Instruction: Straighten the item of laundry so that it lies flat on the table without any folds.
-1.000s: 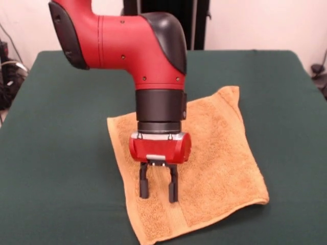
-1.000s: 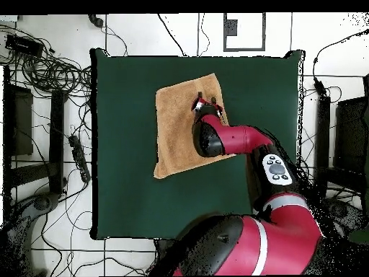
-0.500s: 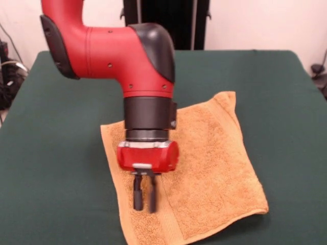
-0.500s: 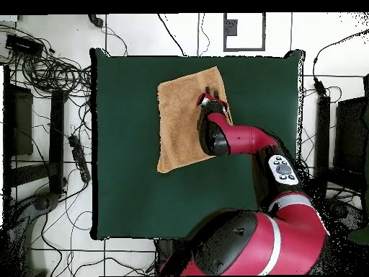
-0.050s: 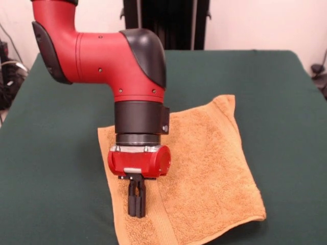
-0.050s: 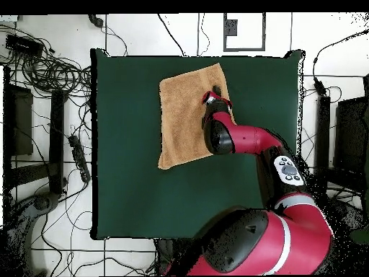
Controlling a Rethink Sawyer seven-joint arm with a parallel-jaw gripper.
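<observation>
The item of laundry [image 5: 209, 153], an orange-tan terry towel, lies spread out and turned at an angle on the dark green table [image 5: 265, 87]. Its far corner [image 5: 227, 99] is slightly rumpled, and a woven band runs along its near-left edge. My gripper [image 5: 136, 209] points down at a slant with its fingers [image 5: 132, 200] pressed together at the towel's near-left part, beside the band, pinching the cloth there. In the overhead view the towel [image 6: 184, 119] lies toward the top of the table [image 6: 130, 180], and the gripper [image 6: 212, 94] is at its right side, near the top right corner.
The towel's near corner runs off the bottom of the front view. A black stand [image 5: 168, 23] rises behind the table. In the overhead view, cables [image 6: 50, 68] and dark frames [image 6: 342, 137] lie on the floor around the table.
The gripper's fingers have come together on the towel. The arm has slid left in the front view, and the towel has shifted along with it.
</observation>
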